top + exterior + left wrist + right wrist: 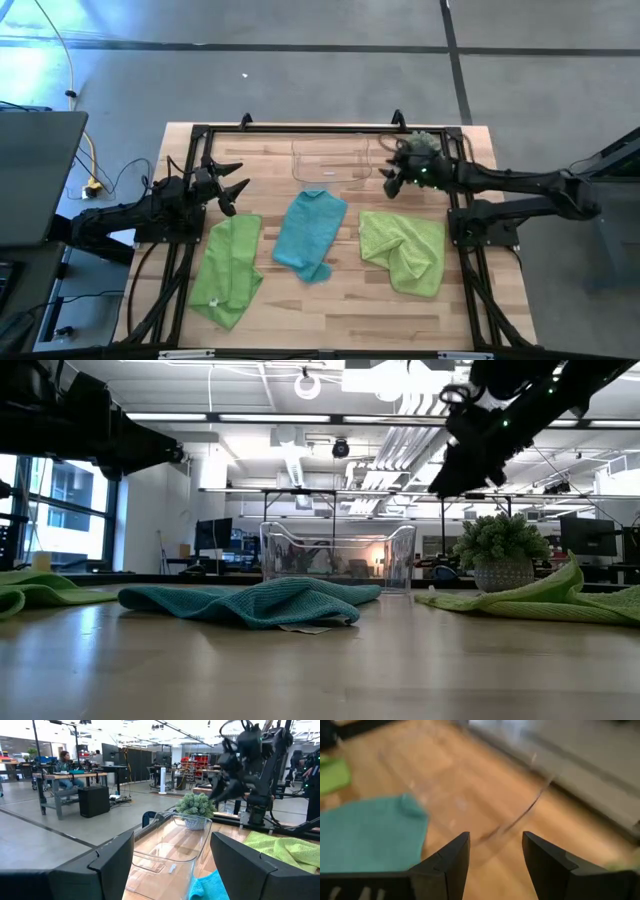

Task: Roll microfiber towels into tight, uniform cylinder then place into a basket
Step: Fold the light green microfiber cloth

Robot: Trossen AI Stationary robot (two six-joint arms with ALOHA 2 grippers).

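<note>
Three towels lie crumpled on the wooden table: a lime green one (230,268) at the left, a teal one (310,234) in the middle, a lime green one (404,250) at the right. The clear basket (330,160) stands at the far middle. My left gripper (232,186) is open above the table's left side, past the left green towel. My right gripper (392,182) is open in the air to the right of the basket, near the plant. In the right wrist view the teal towel (370,835) and the basket's rim (530,810) lie beyond the fingers.
A spiky green plant ball in a pot (424,146) stands at the far right corner, close behind my right gripper. A black frame (320,130) borders the table. Bare wood lies along the near edge (330,315).
</note>
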